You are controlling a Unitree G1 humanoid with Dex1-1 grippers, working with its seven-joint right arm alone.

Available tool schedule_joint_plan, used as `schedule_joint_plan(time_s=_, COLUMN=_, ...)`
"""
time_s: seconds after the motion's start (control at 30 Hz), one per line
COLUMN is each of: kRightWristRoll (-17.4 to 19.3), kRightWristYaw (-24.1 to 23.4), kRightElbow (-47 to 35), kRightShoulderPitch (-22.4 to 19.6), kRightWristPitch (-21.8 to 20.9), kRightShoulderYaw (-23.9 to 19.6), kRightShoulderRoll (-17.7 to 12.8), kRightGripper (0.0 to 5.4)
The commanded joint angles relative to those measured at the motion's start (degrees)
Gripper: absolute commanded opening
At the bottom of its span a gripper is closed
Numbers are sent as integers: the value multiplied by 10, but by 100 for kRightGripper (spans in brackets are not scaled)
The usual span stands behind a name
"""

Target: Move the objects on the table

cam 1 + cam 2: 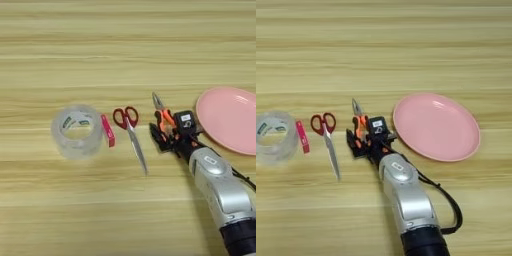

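Left eye view: gripper (167,134) sits over the orange-and-black pliers (161,114) handles; the nose points away up the table (100,50); jaws straddle the handles, closure unclear.

Right eye view: pliers' long axis runs near-far, between red-handled scissors (327,135) and pink oval plate (436,126).

The right gripper (360,137) sits over the orange-and-black pliers (358,119), hiding most of their handles; only the metal tip and an orange stretch show, and whether the black fingers (351,140) actually clamp them cannot be told. In the left eye view the pink oval plate (227,119) runs off the right edge, while the right eye view crops the clear tape roll (273,137) at left. The silver forearm (408,200) leaves the frame at the bottom
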Motion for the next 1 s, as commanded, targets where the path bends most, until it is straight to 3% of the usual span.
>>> schedule_joint_plan(time_s=0.03, kRightWristRoll=-5, kRightWristYaw=-4, kRightElbow=-43, kRightShoulderPitch=-16, kRightWristPitch=-29, kRightShoulderYaw=-1, kRightShoulderRoll=-1, kRightGripper=492)
schedule_joint_plan(time_s=0.17, kRightWristRoll=-9, kRightWristYaw=-1, kRightElbow=-72, kRightShoulderPitch=-7, kRightWristPitch=-39, kRightShoulderYaw=0, kRightShoulderRoll=-2, kRightGripper=537)
schedule_joint_plan(time_s=0.5, kRightWristRoll=4, kRightWristYaw=46, kRightElbow=-166, kRightShoulderPitch=53, kRightWristPitch=-56, kRightShoulderYaw=8, kRightShoulderRoll=-25, kRightGripper=537)
schedule_joint_plan(time_s=0.77, kRightWristRoll=2, kRightWristYaw=84, kRightElbow=-210, kRightShoulderPitch=113, kRightWristPitch=-60, kRightShoulderYaw=48, kRightShoulderRoll=-35, kRightGripper=537)
schedule_joint_plan(time_s=1.0, kRightWristRoll=-6, kRightWristYaw=100, kRightElbow=-200, kRightShoulderPitch=125, kRightWristPitch=-68, kRightShoulderYaw=99, kRightShoulderRoll=-21, kRightGripper=537)
